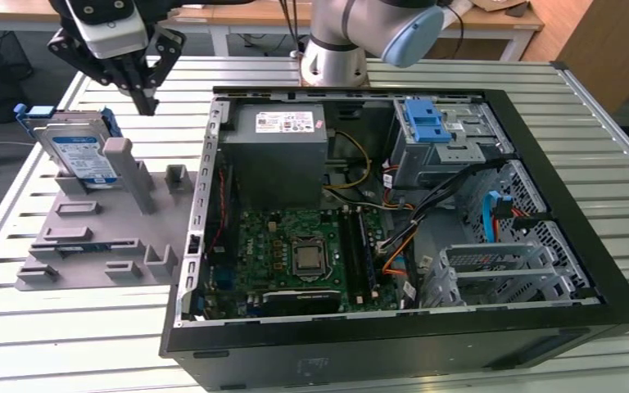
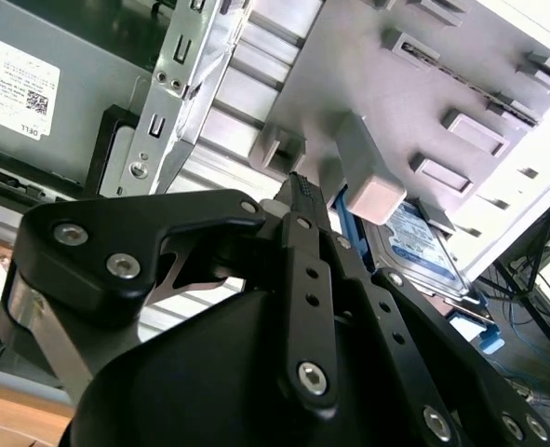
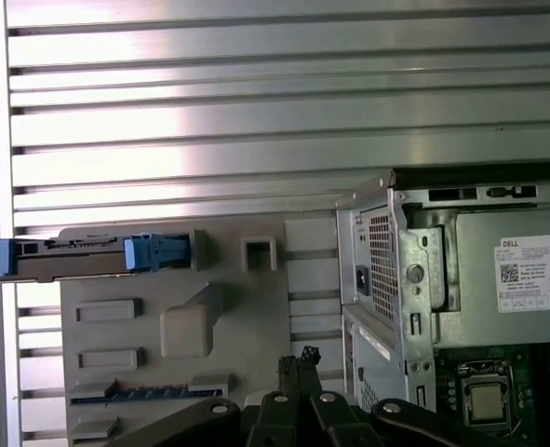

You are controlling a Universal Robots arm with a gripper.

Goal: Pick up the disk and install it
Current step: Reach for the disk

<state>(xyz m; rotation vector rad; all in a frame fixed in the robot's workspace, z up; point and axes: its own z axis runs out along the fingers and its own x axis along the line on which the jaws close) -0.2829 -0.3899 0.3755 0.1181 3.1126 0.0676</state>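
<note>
while in the stand (image 1: 88,236), the disk (image 1: 83,155)

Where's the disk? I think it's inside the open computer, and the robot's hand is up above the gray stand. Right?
Not quite. The exterior view shows the disk propped upright on the gray stand beside the open computer, not inside it. The hand is above the stand, as you said.
</note>
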